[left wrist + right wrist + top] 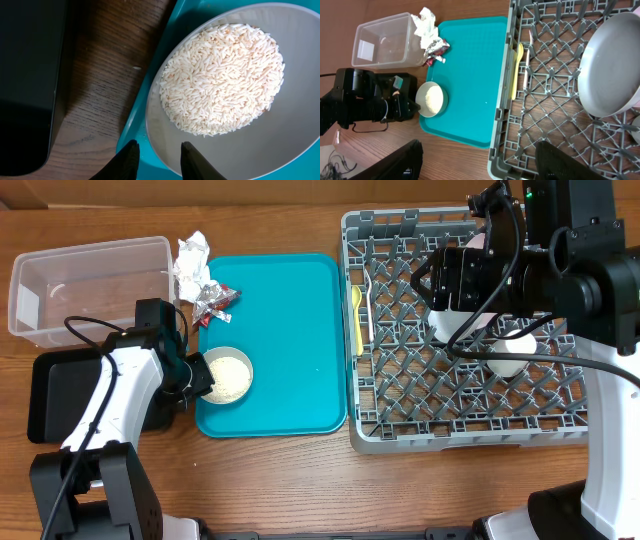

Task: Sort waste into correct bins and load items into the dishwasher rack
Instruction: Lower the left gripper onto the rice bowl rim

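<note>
Left gripper [160, 150], fingers parted, straddles the rim of the grey bowl [295, 145] holding rice [222, 80].

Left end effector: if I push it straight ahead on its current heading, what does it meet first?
Most likely the near rim of the grey bowl of rice. In the left wrist view, the left end effector has that rim between its open fingers, over the teal tray. Depth is unclear; it may be almost touching.
</note>
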{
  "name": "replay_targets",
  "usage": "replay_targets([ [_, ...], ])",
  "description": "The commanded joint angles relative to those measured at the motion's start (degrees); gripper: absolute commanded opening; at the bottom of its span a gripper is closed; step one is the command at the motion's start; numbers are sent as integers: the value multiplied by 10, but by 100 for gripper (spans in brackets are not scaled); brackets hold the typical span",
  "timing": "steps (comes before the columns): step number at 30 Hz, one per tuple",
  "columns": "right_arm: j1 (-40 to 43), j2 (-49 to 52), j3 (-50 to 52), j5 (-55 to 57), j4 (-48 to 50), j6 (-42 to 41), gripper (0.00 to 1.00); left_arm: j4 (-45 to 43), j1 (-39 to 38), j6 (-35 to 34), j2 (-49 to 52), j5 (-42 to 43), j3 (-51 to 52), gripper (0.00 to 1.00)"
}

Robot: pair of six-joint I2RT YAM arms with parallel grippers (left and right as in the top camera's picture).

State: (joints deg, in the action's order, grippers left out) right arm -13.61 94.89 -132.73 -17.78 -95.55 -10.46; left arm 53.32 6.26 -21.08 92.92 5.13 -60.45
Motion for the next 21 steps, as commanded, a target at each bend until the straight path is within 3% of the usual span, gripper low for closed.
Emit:
replay_targets([
  [1, -3, -6, 0, -3, 2, 2, 75, 0, 1, -12, 15, -10, 6, 27],
  [4, -3, -6, 0, -3, 2, 2, 75, 4, 1, 3, 21, 13, 6, 20],
  [9, -3, -6, 0, -3, 2, 3, 76, 72, 1, 43, 16, 19, -47, 29],
  [14, -3, -6, 0, -3, 3, 2, 76, 174, -13, 88, 14, 27, -181, 44],
  [18, -3, -6, 0, -3, 3, 2, 76, 132, -70, 127, 15, 48, -183, 65],
  [21, -3, -6, 0, -3, 2, 2, 76, 97, -122, 150, 26, 29, -161, 71],
])
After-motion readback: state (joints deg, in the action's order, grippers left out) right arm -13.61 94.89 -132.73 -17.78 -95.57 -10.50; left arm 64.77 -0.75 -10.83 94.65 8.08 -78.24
